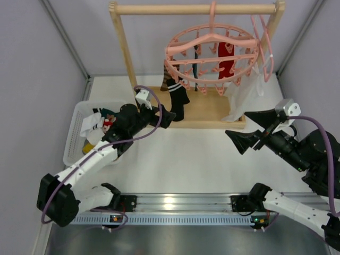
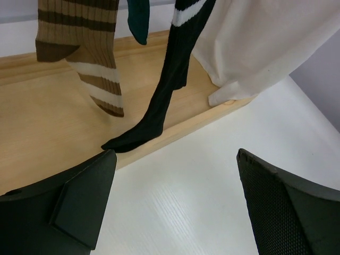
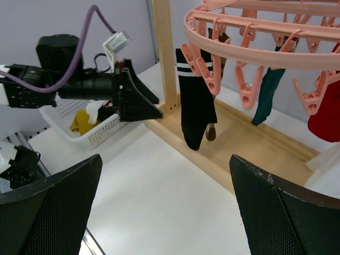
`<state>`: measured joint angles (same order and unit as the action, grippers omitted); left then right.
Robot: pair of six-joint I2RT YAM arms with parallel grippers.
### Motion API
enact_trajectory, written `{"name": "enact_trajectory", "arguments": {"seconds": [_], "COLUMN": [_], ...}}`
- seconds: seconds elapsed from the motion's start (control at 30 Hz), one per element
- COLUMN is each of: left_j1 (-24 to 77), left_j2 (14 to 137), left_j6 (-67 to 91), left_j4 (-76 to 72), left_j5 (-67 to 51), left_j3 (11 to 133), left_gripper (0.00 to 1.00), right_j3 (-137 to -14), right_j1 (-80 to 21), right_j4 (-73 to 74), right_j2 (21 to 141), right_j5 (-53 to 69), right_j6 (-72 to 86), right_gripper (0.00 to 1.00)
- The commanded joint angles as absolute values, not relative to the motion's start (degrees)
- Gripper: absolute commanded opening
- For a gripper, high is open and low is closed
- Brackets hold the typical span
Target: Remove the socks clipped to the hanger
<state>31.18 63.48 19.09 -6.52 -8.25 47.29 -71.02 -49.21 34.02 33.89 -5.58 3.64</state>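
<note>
The round pink hanger [image 1: 175,45] hangs by its hook from the wooden rack's top bar; its ring also shows in the right wrist view [image 3: 255,53]. Clipped to it are a black sock with white stripes [image 1: 179,101] [image 2: 170,79] [image 3: 195,106], a brown striped sock [image 2: 90,53], a dark teal sock [image 1: 195,69] [image 3: 268,93] and a red sock [image 1: 227,64] [image 3: 326,114]. My left gripper [image 1: 166,116] [image 2: 175,202] is open and empty, just left of and below the black sock. My right gripper [image 1: 254,129] [image 3: 164,207] is open and empty over the table, right of the rack base.
The wooden rack [image 1: 125,48] stands on a flat wooden base [image 1: 207,114] at the back. A large white garment [image 1: 244,95] [image 2: 265,42] hangs on a plain pink hanger [image 1: 265,48] at the right. A white basket [image 1: 71,138] holding socks sits at the left.
</note>
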Motion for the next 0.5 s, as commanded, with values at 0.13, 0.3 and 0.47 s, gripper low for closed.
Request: {"name": "enact_trajectory", "arguments": {"seconds": [0.13, 0.3, 0.47], "left_j1": [31.4, 31.3, 30.8], "left_j2": [75.2, 81.6, 86.4], "left_j6": [14.4, 10.1, 7.8], "left_j4": [-34.4, -35.6, -36.5], "left_j5": [-9.1, -6.0, -4.0], "left_j3": [45.9, 50.0, 52.9], "left_gripper": [0.93, 0.88, 0.89], "right_j3": [-67.2, -66.4, -65.3], "right_j1": [-48.6, -48.5, -48.4], "right_j4": [31.6, 31.2, 30.7], "right_j2": [31.8, 32.2, 32.3], "right_j5": [1.7, 4.4, 4.9], "right_j6": [4.0, 3.2, 2.7], "right_gripper": [0.99, 0.99, 0.99]}}
